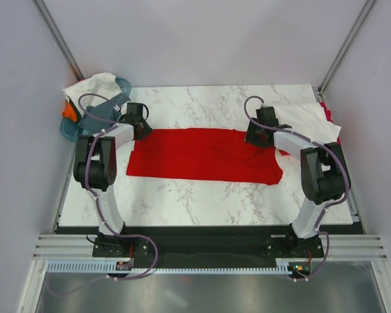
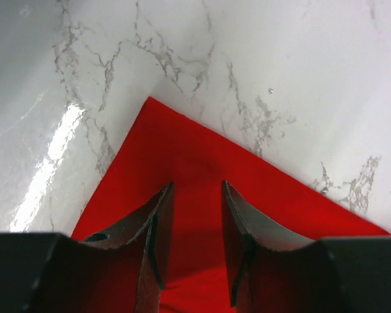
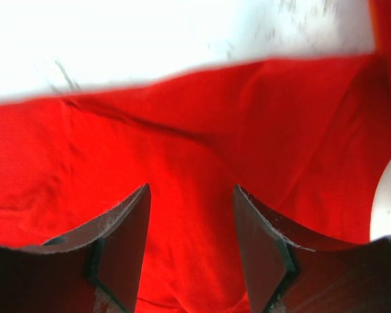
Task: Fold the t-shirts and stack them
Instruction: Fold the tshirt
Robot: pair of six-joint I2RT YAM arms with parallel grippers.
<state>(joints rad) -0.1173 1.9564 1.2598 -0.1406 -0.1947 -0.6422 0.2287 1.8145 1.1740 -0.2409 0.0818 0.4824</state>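
A bright red t-shirt (image 1: 202,156) lies spread flat across the middle of the marble table. My left gripper (image 1: 143,132) is down at its far left corner. In the left wrist view that gripper (image 2: 197,184) is open, its fingers straddling the red cloth (image 2: 182,150) just behind the pointed corner. My right gripper (image 1: 257,138) sits at the shirt's far right edge. The right wrist view shows it (image 3: 191,187) open over wrinkled red cloth (image 3: 202,124), nothing pinched. A white t-shirt (image 1: 309,120) lies at the back right.
A teal basket (image 1: 85,124) stands at the back left edge with a white cloth (image 1: 94,85) and an orange one (image 1: 68,109) in it. A bit of dark red cloth (image 1: 326,111) shows behind the white shirt. Grey walls close in both sides.
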